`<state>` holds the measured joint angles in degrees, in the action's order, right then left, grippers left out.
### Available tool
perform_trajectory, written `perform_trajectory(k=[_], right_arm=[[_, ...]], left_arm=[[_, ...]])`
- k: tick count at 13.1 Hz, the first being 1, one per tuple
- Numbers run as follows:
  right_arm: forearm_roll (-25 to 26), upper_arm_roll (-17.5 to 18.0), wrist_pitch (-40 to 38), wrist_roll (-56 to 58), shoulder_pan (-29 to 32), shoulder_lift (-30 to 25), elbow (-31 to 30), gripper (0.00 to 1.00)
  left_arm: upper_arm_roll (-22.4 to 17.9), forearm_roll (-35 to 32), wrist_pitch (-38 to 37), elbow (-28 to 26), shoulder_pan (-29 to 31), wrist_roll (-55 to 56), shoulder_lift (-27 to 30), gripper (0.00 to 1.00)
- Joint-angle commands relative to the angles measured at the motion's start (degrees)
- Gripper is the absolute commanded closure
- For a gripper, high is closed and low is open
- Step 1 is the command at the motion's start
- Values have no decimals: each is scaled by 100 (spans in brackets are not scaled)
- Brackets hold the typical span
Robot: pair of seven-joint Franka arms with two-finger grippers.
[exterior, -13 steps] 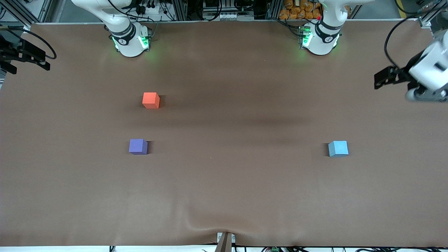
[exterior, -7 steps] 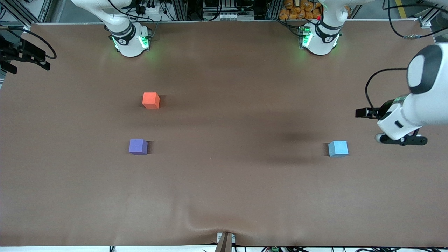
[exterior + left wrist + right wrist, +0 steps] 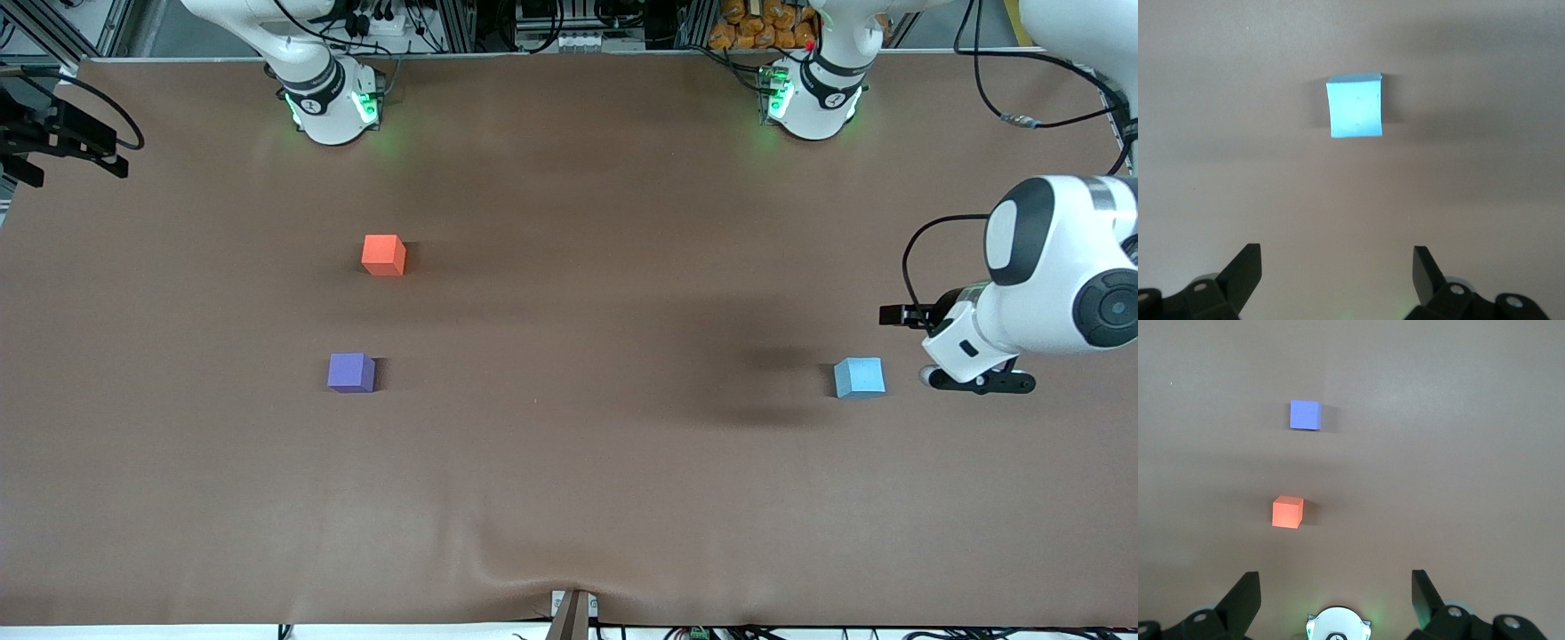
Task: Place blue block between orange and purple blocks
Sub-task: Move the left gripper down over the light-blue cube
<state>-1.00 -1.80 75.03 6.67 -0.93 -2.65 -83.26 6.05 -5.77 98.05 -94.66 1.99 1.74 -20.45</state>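
Note:
The blue block [image 3: 859,378] is a light sky-blue cube lying on the brown table toward the left arm's end; it also shows in the left wrist view [image 3: 1355,105]. My left gripper [image 3: 978,382] hangs in the air beside it, open and empty [image 3: 1337,267]. The orange block [image 3: 384,255] and the purple block [image 3: 351,372] lie apart toward the right arm's end, the purple one nearer the front camera. Both show in the right wrist view, orange [image 3: 1287,512] and purple [image 3: 1305,415]. My right gripper [image 3: 1336,587] is open and empty, high in the air, and waits.
The brown cloth [image 3: 569,462] covers the table and has a wrinkle at its near edge [image 3: 533,569]. The two arm bases [image 3: 331,102] [image 3: 811,98] stand along the table's edge farthest from the front camera. The black gear with a cable [image 3: 53,142] is my right gripper, high in the air.
My left arm has swung in from the table's end and lowered, bringing its open gripper close beside the blue block. The blocks and the right arm have not moved.

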Motion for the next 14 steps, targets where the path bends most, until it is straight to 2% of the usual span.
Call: perform_trajectory(k=[1,9,14], right_arm=[[-102,40,-50,54,93,-51,-24,0],[-102,40,-58,54,93,-51,-24,0],[-102,40,-58,45,102,-51,-24,0]], left_arm=[[54,-47,615,-306,161,54,-20,0],[89,111,2251,-510,39,379,-705,0],[89,120,2717,-501,30,397,-1101,0]])
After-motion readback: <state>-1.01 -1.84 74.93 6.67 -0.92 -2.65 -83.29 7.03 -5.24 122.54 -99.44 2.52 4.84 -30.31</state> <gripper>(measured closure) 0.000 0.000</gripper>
